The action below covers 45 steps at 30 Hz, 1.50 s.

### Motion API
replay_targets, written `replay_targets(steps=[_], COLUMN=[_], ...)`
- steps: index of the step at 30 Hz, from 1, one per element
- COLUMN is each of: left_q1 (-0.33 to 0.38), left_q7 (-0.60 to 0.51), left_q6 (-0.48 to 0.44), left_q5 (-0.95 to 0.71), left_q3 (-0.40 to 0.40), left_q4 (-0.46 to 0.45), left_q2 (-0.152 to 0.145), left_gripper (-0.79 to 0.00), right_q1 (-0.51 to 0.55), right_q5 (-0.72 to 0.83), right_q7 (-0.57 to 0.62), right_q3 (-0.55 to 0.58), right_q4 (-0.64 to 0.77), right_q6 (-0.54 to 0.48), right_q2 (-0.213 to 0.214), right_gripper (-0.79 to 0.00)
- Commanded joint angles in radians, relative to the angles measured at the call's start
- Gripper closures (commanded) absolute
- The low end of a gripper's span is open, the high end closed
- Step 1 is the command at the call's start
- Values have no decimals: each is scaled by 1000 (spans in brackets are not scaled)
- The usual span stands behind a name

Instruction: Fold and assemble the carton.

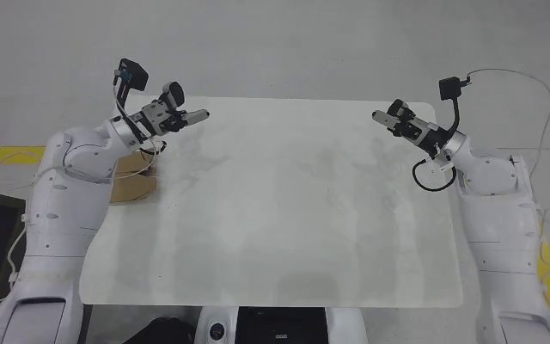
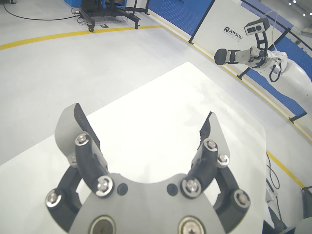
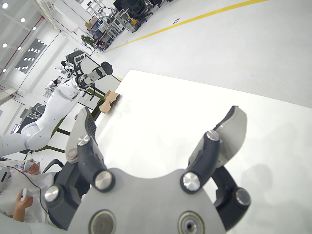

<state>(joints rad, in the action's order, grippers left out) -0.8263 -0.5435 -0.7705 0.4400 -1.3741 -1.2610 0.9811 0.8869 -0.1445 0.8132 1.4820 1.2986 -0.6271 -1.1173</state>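
Well, both jaws gape empty; carton [image 1: 137, 182] at table's [image 1: 284, 224] left edge, axis unclear

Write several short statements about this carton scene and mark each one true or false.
1. The left gripper holds the carton. False: its fingers are open and empty.
2. The right gripper is open. True.
3. The carton lies at the middle of the table. False: it sits at the table's edge, partly under the left arm.
4. Neither gripper touches the carton. True.
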Motion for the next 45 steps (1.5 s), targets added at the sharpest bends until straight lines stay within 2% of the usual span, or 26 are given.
replay_targets(steps=[1,11,22,35,45], left_q1=[-5,-17,-69,-132,-175], left_q7=[-32,-188,-191,-192,-248], left_q6=[9,78,112,156,224], left_q5=[-32,-67,-32,6,45], left_q3=[-24,-207,-354,-465,-488], left_q4=[8,70,153,239,289], left_q2=[-7,-62,-107,-149,-172], left_gripper=[-785,-785,-785,-785,-785], right_q1=[0,0,0,0,0], right_q5=[0,0,0,0,0], right_q7=[0,0,0,0,0], right_q3=[0,0,0,0,0], right_q4=[0,0,0,0,0], right_q6=[0,0,0,0,0], right_q2=[0,0,0,0,0], right_gripper=[-785,-785,-785,-785,-785])
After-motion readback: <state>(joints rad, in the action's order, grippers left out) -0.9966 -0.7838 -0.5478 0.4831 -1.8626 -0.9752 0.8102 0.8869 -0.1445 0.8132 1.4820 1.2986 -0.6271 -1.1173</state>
